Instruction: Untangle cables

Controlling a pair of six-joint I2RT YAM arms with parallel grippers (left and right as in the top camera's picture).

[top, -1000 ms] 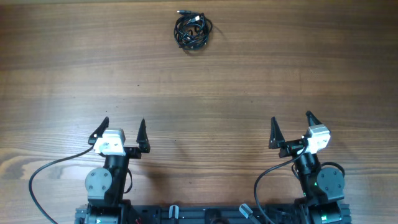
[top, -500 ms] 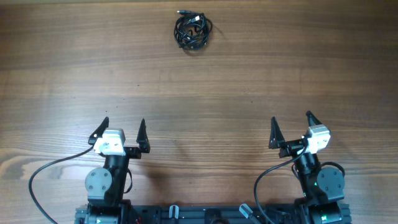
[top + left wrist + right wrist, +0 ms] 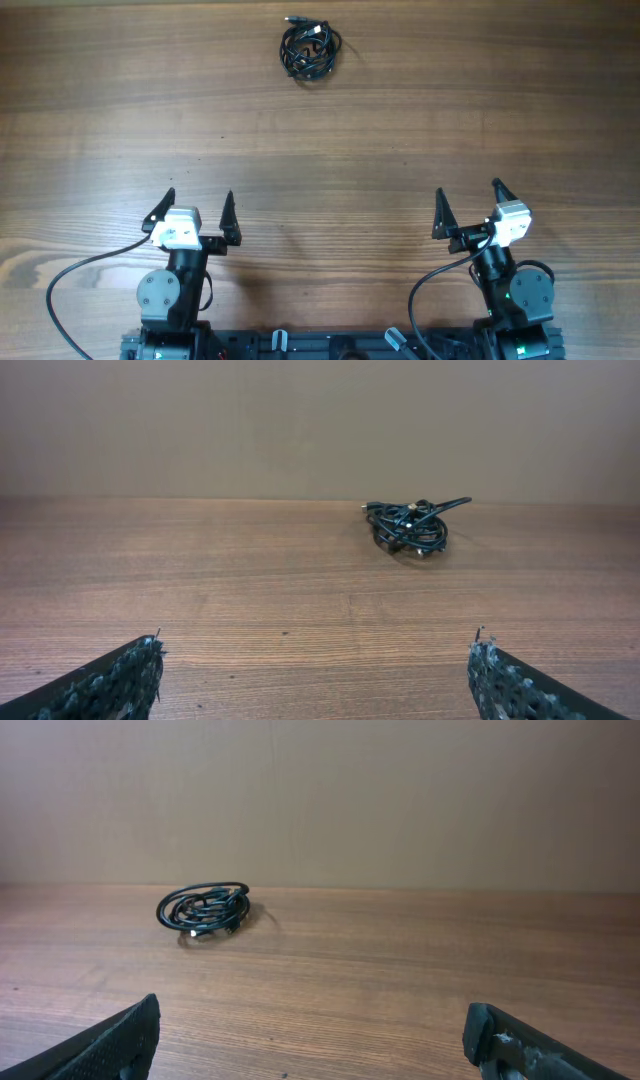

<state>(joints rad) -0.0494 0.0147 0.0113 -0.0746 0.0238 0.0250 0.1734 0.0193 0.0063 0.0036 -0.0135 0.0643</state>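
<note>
The cables are thin black cords wound in a fist-sized tangle at the far middle of the wooden table, a small plug end sticking out at the top. The tangle also shows in the left wrist view and in the right wrist view, far ahead of both sets of fingers. My left gripper is open and empty near the front left. My right gripper is open and empty near the front right. Both are far from the tangle.
The wooden table ends at a plain beige wall behind the tangle. Thick black arm wires loop by each arm base at the front edge.
</note>
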